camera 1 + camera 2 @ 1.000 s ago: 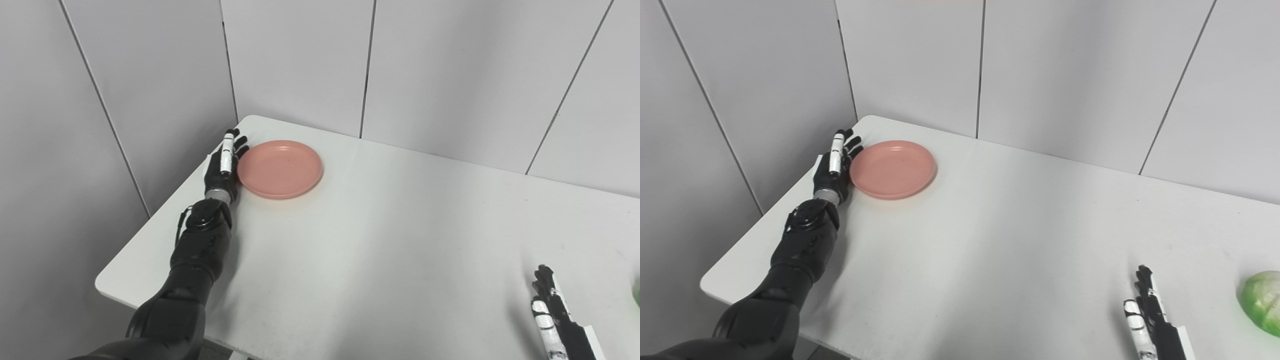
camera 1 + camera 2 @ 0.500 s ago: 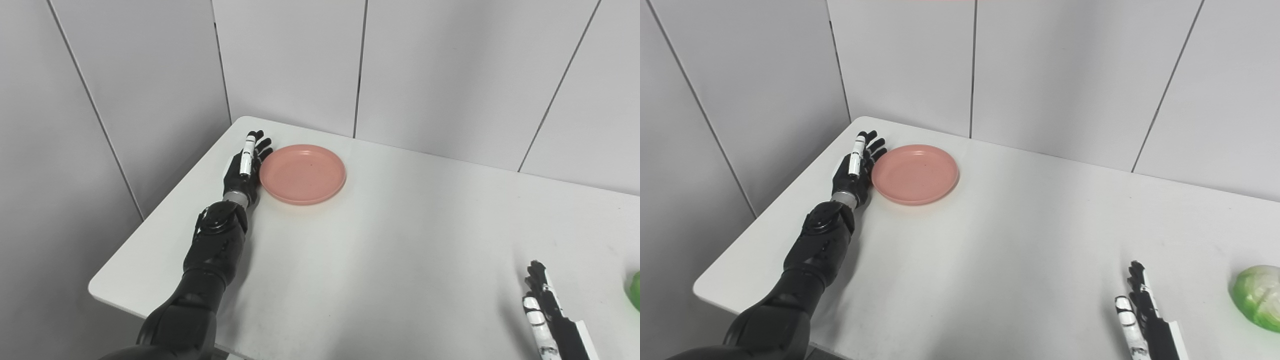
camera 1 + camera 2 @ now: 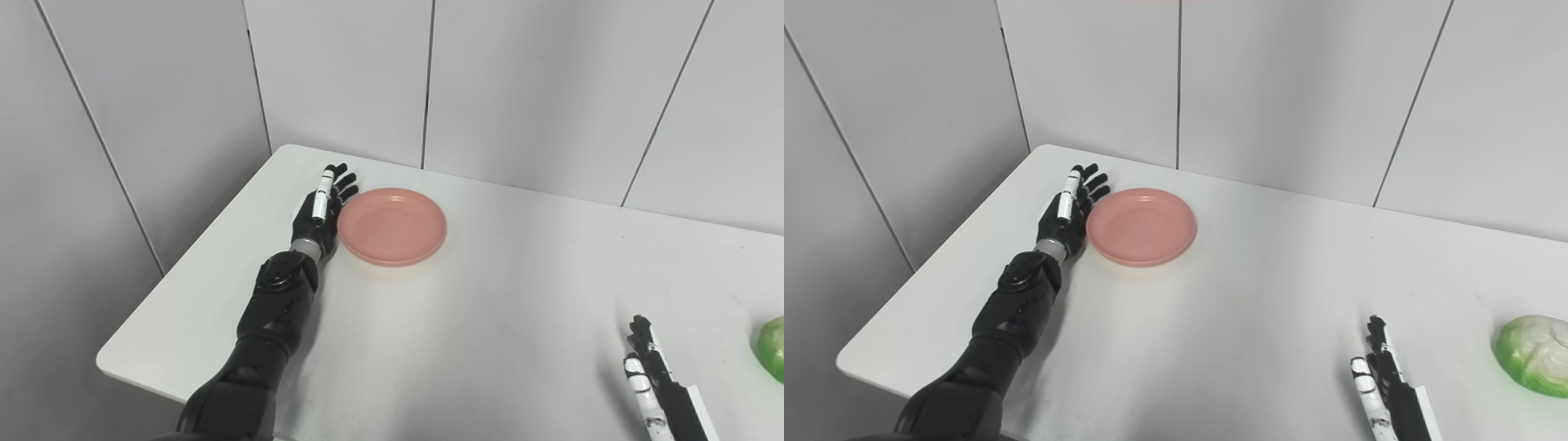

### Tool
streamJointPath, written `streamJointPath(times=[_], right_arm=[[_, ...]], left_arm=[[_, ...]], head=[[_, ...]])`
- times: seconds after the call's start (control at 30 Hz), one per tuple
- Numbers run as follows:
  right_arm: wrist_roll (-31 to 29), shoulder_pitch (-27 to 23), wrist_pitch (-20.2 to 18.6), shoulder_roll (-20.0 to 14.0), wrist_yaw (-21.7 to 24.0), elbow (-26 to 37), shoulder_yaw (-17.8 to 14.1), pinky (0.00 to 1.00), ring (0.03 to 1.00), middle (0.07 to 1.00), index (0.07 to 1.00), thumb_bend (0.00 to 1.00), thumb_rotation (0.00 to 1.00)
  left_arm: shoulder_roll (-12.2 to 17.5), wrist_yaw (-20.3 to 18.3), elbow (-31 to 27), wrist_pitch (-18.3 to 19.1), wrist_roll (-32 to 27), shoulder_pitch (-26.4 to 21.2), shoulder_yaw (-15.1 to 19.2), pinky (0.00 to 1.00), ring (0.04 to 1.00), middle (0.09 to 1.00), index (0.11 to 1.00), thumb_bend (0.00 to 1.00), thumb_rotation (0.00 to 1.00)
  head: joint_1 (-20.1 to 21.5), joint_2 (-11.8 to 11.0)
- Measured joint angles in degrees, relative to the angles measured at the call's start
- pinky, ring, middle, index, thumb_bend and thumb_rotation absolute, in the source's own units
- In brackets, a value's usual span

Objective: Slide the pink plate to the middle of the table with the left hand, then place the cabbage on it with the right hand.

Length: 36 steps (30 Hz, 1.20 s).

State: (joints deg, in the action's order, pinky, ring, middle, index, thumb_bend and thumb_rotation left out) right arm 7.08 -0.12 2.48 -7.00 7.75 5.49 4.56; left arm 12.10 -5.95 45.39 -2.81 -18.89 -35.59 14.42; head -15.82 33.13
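White table (image 3: 490, 343) is sitting against grey panelled walls. Your left hand (image 3: 318, 211) is turned on its side, fingers extended, holding nothing, its inner edge touching the left rim of the pink plate (image 3: 392, 226), which is sitting toward the far left corner. Your right hand (image 3: 1381, 380) is resting released near the front edge, fingers straight. Cabbage (image 3: 1532, 354) is lying just beside it, apart, at the table's right.

Right hand (image 3: 1381, 380) — lower part cropped
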Motion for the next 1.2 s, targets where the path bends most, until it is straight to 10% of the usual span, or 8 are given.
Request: streamJointPath(times=[1.2], right_arm=[[-1.2,0.0,-0.2,0.8,0.0,0.0,0.0,0.99,0.988,0.996,1.0,0.36,1.0]], left_arm=[[-8.7,-2.6,-17.2,11.2,0.0,6.6,-6.4,0.97,0.956,0.953,0.931,0.38,1.0]], head=[[3.1,1.8]])
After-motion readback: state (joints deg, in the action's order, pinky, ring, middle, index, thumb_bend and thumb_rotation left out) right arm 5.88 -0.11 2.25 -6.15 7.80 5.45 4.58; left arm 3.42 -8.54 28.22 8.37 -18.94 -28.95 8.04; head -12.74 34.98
